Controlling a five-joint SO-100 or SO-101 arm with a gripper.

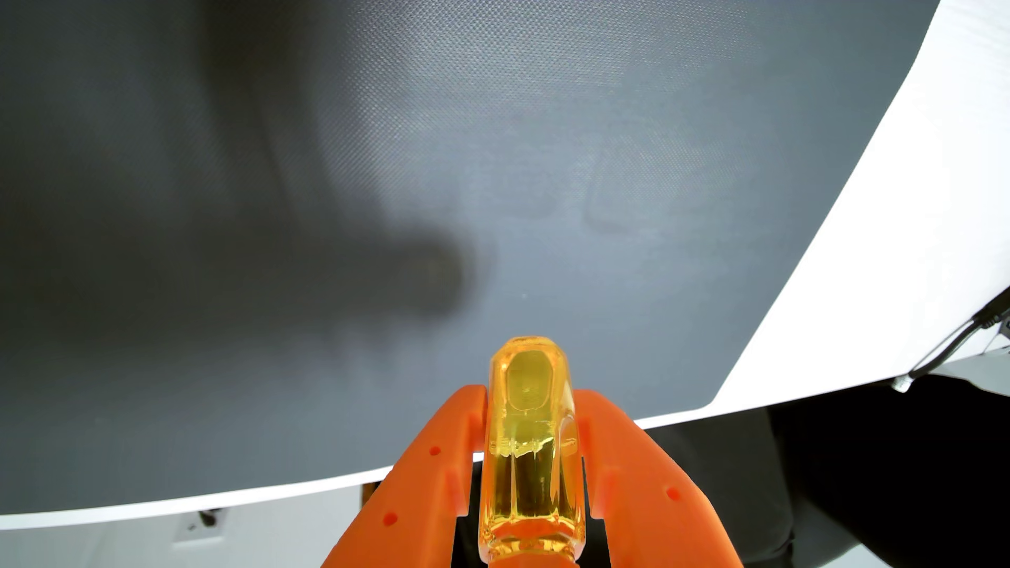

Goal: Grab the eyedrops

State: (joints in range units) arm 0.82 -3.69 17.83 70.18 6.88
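The orange tool [529, 398] enters the wrist view from the bottom edge, its two fingers [432, 469] drawn in tight against either side of a clear yellow eyedrop bottle [527, 437], so that it has the bottle clamped between them. The bottle stands lengthwise between the fingers, its rounded far end poking out beyond the fingertips and its nearer end running down toward the bottom of the frame; yellow liquid shows inside it, with a paler hollow near the far end. Behind the tool and bottle spreads a dark grey textured mat [492, 164], which takes up most of the view and appears well behind the bottle, the bottle being held clear of it as far as the view shows. A broad soft shadow [339, 273] lies across the left and middle of the mat. The mat sits on a white worktop [902, 218], whose bare surface curves along the right side and runs as a thin white band below the mat's near edge. At the far right edge a thin black cable [951, 344] crosses the white surface toward the worktop's corner.
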